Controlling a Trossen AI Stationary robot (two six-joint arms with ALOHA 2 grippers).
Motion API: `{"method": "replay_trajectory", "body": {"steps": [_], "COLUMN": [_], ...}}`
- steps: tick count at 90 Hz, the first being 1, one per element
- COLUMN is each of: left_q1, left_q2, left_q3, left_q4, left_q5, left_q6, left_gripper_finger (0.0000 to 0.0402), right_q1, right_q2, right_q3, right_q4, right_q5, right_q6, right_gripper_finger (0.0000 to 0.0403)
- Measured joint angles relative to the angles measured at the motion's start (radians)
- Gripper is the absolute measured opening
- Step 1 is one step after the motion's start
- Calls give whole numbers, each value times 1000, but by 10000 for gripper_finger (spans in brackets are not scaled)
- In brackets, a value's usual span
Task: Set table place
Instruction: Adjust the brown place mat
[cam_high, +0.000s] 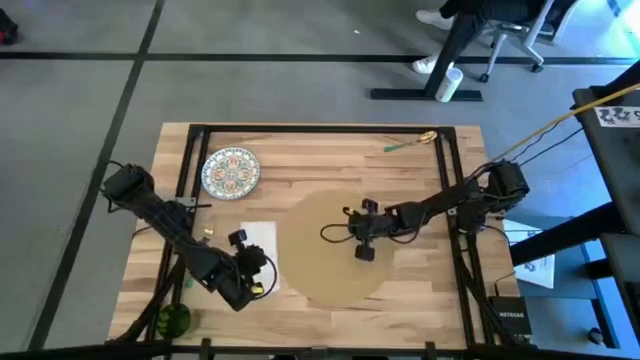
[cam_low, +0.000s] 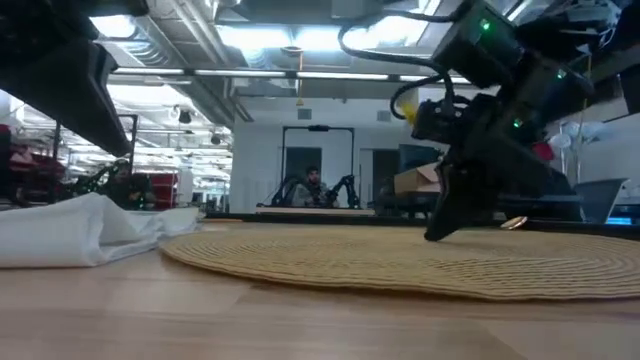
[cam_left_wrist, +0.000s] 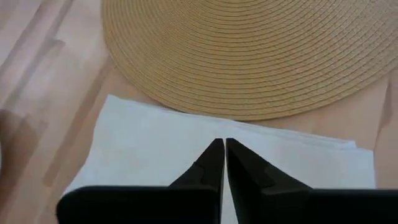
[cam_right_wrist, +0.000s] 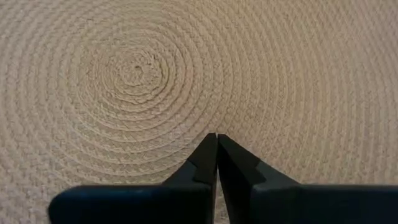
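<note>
Box at lower right reads "NETGEAR". Tabletop (cam_high: 400, 290): patterned plate (cam_high: 230, 171) far left; white napkin (cam_high: 262, 240) just left of round tan placemat (cam_high: 330, 250), centre. Right end effector (cam_right_wrist: 216, 138), fingers together, over placemat's middle. Left end effector (cam_left_wrist: 224, 144), fingers together, above napkin.

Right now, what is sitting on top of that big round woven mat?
Nothing rests on the placemat; only the right gripper, fingers shut, hangs over its middle. The plate and napkin lie beside it.
</note>
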Motion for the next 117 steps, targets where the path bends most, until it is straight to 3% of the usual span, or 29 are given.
{"method": "replay_trajectory", "body": {"steps": [38, 86, 117], "left_q1": [0, 0, 0], "left_q2": [0, 0, 0], "left_q3": [0, 0, 0], "left_q4": [0, 44, 63], "left_q5": [0, 0, 0], "left_q6": [-5, 31, 53], "left_gripper_finger": [0, 0, 0], "right_q1": [2, 82, 79], "right_q2": [-2, 2, 0], "right_q3": [0, -4, -2], "right_q4": [-70, 22, -10], "right_q5": [-2, -25, -20], "right_q6": [47, 47, 65], "right_gripper_finger": [0, 0, 0]}}
